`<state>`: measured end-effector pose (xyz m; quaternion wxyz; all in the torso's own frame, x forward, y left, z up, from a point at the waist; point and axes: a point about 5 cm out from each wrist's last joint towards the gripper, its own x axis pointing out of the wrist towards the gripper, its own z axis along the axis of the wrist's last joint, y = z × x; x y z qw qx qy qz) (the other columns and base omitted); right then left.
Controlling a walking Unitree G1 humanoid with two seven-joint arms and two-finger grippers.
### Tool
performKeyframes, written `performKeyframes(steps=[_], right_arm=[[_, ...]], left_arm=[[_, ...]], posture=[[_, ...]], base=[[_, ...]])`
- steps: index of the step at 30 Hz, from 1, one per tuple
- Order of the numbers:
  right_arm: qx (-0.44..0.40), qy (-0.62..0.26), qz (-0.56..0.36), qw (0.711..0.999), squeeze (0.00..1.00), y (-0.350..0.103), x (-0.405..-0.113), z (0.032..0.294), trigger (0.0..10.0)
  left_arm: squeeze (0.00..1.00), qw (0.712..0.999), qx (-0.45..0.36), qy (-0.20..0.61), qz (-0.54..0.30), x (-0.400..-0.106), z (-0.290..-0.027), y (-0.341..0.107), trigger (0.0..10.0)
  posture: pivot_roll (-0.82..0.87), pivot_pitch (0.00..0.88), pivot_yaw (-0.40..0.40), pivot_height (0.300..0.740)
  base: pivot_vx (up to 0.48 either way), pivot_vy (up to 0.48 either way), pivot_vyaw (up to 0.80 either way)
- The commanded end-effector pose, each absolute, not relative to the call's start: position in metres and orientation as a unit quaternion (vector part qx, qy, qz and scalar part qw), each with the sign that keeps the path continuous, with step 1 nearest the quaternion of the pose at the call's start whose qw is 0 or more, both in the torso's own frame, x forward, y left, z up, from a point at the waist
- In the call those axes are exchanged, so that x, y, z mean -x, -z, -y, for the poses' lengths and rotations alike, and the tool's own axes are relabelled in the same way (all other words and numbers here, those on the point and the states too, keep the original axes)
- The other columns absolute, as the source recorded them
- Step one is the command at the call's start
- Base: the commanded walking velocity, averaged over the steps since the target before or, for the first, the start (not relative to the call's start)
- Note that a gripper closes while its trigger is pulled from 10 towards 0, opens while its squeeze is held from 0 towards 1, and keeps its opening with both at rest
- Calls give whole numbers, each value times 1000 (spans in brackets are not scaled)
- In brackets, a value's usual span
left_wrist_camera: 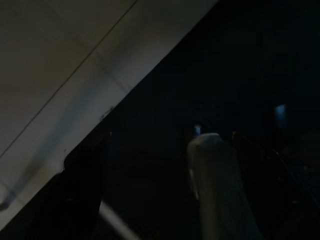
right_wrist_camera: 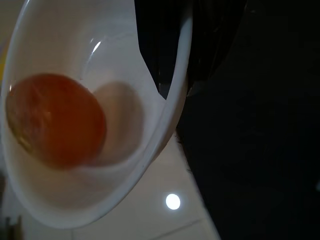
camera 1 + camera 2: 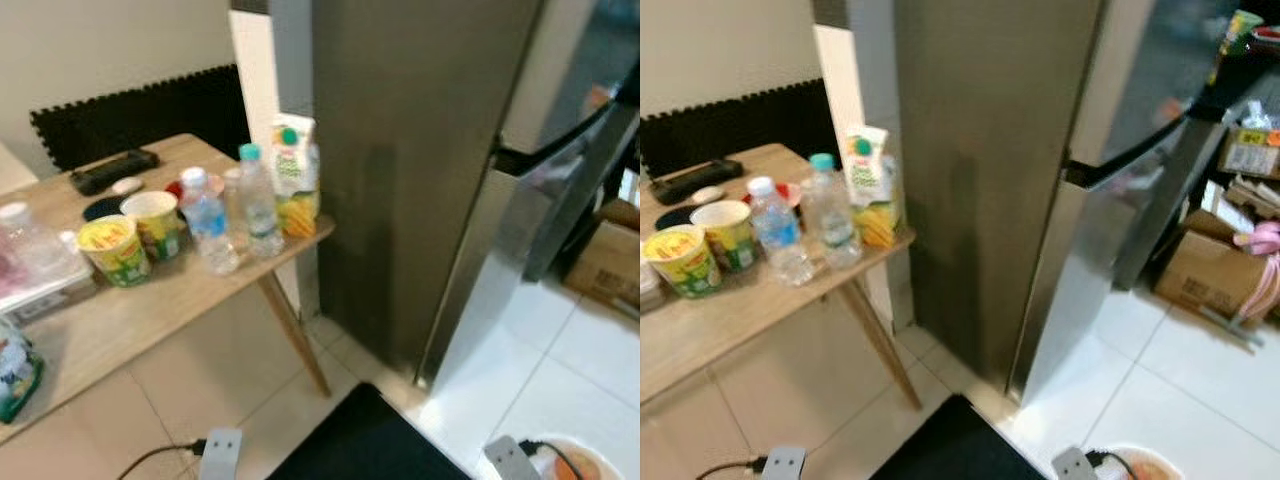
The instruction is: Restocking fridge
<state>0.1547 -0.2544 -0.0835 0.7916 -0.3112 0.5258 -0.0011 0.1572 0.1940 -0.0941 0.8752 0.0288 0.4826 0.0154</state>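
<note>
We're between the counter [image 3: 150, 310] and the fridge [image 3: 420, 170], carrying a white bowl [image 2: 100, 150] with an orange fruit [image 2: 55, 120] in it; right end effector [image 2: 175, 85] grips the bowl's rim. Fridge doors look closed, so the next move likely needs a door opened. Left end effector: wrist view too dark, can't tell. Bottles [image 3: 235, 215], juice carton [image 3: 295, 175] wait on the counter beside the fridge.

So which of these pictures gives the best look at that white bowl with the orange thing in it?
The right wrist view: the white bowl is close up, with the round orange thing resting inside. The two eye views catch just its top edge at the bottom of the picture. The left wrist view is very dark, with pale floor.
</note>
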Motion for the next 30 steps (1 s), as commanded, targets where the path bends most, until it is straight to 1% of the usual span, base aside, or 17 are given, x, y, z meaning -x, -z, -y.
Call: performKeyframes(steps=[1,17,30], right_arm=[[317,0,-519,794,0,82,-158,253,10000],[306,-33,-525,794,0,87,-154,244,10000],[310,-40,-528,789,0,88,-151,245,10000]], left_arm=[[0,872,-32,-14,-489,-153,-195,96,10000],[0,869,-25,-19,-494,-148,-194,98,10000],[0,871,-30,-16,-490,-152,-196,96,10000]], posture=[[-127,0,-17,740],[-112,0,-23,740],[-117,0,-24,740]], base=[[0,-412,0],[0,-416,0],[0,-417,0]])
